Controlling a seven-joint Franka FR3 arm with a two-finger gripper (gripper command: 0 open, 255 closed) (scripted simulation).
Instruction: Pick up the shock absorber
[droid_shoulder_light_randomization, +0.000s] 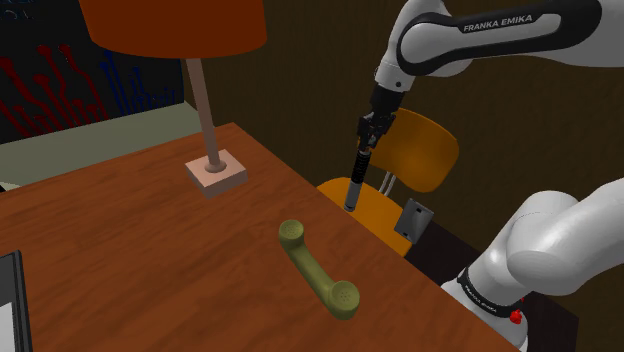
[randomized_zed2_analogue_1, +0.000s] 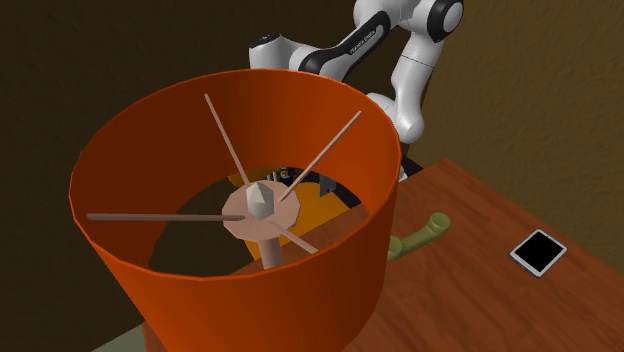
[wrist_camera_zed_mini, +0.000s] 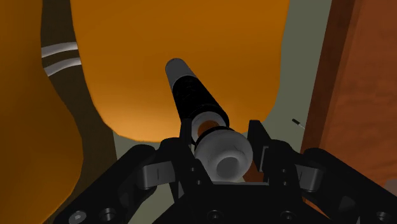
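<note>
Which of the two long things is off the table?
The black shock absorber, hanging from the tool above the orange chair; the green handset lies on the table.

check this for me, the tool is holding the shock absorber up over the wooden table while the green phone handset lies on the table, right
Wrong in one respect: the tool holds the shock absorber over the orange chair seat, beside the table, not over it, as the shoulder view shows. The green phone handset does lie on the table.
</note>
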